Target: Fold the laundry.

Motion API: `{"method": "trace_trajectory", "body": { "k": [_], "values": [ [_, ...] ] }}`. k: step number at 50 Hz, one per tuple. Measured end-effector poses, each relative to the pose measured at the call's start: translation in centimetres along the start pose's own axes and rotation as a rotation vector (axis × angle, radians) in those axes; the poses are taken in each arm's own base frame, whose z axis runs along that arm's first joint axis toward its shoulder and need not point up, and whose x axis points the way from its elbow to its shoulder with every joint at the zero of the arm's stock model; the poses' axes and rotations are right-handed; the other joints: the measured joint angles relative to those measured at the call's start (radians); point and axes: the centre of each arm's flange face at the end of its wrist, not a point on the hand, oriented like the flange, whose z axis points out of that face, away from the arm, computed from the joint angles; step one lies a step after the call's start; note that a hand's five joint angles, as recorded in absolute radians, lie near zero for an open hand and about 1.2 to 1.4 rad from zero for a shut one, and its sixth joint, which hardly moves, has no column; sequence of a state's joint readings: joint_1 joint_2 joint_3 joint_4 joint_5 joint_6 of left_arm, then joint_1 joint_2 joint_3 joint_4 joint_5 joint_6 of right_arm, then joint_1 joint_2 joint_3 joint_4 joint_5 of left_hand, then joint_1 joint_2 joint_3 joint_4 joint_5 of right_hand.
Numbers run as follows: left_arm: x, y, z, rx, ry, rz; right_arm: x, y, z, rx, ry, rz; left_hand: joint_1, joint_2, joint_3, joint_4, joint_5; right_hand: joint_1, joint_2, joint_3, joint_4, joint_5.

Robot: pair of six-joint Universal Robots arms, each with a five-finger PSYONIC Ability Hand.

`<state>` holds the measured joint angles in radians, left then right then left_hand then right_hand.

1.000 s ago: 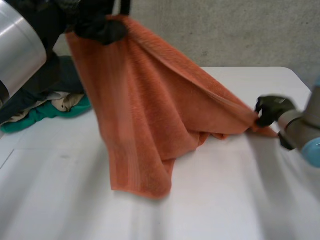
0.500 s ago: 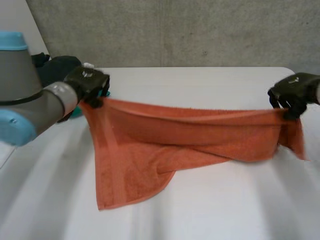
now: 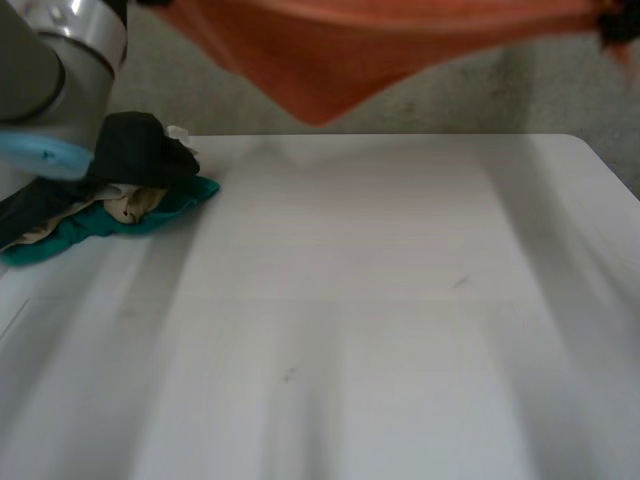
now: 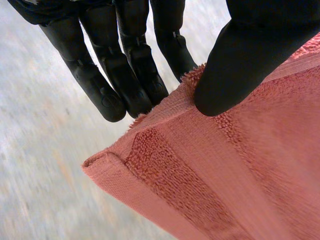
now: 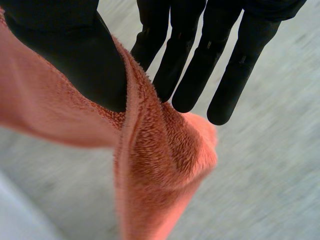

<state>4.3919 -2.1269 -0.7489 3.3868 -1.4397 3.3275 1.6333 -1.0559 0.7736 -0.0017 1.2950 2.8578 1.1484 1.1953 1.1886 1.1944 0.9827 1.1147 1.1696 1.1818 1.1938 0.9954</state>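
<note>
We're looking down on the white table point(image 3: 380, 300), its smooth top running out to a rounded far right corner. At the far left edge we've got a heap of laundry point(image 3: 105, 195) sitting directly on the surface. A black garment point(image 3: 140, 150) is bunched on top, a teal cloth point(image 3: 185, 195) spreads out underneath with one end reaching toward the table's middle, and a cream piece point(image 3: 130, 203) is tucked between the two. Nearer us the tabletop carries a faint dark speck point(image 3: 288, 376) and a short thin scratch point(image 3: 459, 283).
</note>
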Motion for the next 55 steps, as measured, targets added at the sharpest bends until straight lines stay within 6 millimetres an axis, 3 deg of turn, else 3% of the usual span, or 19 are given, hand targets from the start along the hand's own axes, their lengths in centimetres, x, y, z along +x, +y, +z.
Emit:
{"method": "trace_trajectory", "body": {
  "k": [5,8,14,18,22,27,33,36,37,39,42,47,51,55],
  "values": [
    [0.8,5.0,-2.6,-0.165,0.042,0.026,-2.3,4.9,-1.8,-0.177,-0.111,0.041,0.0,0.0,0.0,0.0,0.0,0.0,0.0,0.0,0.0,0.0],
    [1.7,8.9,-5.0,-0.284,0.087,0.048,-4.1,9.0,-3.2,-0.302,-0.18,0.06,0.0,0.0,0.0,0.0,0.0,0.0,0.0,0.0,0.0,0.0],
    [2.5,13.8,-8.2,-0.432,0.141,0.106,-6.6,15.2,-5.4,-0.469,-0.252,0.059,0.0,0.0,0.0,0.0,0.0,0.0,0.0,0.0,0.0,0.0],
    [2.4,15.6,-9.6,-0.493,0.151,0.135,-7.3,18.0,-6.3,-0.545,-0.269,0.052,0.0,0.0,0.0,0.0,0.0,0.0,-0.002,-0.004,-0.008,-0.001],
    [1.8,16.2,-10.3,-0.526,0.145,0.149,-7.2,19.8,-6.9,-0.606,-0.261,0.061,0.0,0.0,0.0,0.0,0.0,-0.082,-0.183,-0.187,-0.197,-0.163],
    [1.2,15.6,-10.6,-0.53,0.136,0.151,-6.4,20.5,-7.1,-0.647,-0.22,0.113,0.0,0.0,0.0,0.0,0.0,-0.327,-0.389,-0.393,-0.405,-0.387],
    [0.8,14.5,-10.8,-0.521,0.134,0.148,-5.4,20.7,-7.1,-0.683,-0.144,0.199,0.0,0.0,0.0,0.0,0.0,-0.378,-0.42,-0.438,-0.462,-0.45],
    [0.7,14.2,-11.0,-0.52,0.134,0.148,-5.0,20.8,-7.2,-0.696,-0.109,0.217,0.0,0.0,0.0,0.0,0.0,-0.337,-0.391,-0.404,-0.423,-0.407],
    [0.6,14.0,-11.1,-0.523,0.134,0.149,-4.7,20.9,-7.2,-0.706,-0.082,0.222,0.0,0.0,0.0,0.0,0.0,-0.139,-0.188,-0.206,-0.219,-0.209],
    [0.6,14.0,-11.3,-0.528,0.135,0.15,-4.3,20.9,-7.3,-0.714,-0.064,0.22,0.0,0.0,0.0,0.0,0.0,-0.003,-0.047,-0.066,-0.078,-0.07],
    [0.7,14.0,-11.7,-0.54,0.138,0.153,-3.8,20.7,-7.4,-0.725,-0.051,0.208,0.0,0.0,0.0,0.0,0.0,0.016,0.004,-0.004,-0.008,-0.027],
    [0.7,14.0,-13.2,-0.604,0.162,0.195,-3.1,18.6,-8.6,-0.777,-0.102,0.137,0.0,0.0,0.0,0.0,0.0,0.016,0.004,0.0,-0.001,-0.027],
    [0.4,13.2,-15.1,-0.682,0.194,0.266,-2.6,16.3,-10.6,-0.845,-0.211,0.021,0.0,0.0,0.0,0.0,0.0,0.016,0.004,0.0,-0.001,-0.027],
    [-0.1,11.7,-18.3,-0.825,0.255,0.365,-2.2,14.5,-13.7,-0.961,-0.395,-0.146,0.0,0.0,0.0,0.0,0.0,0.016,0.004,0.0,-0.001,-0.003]
  ]
}}
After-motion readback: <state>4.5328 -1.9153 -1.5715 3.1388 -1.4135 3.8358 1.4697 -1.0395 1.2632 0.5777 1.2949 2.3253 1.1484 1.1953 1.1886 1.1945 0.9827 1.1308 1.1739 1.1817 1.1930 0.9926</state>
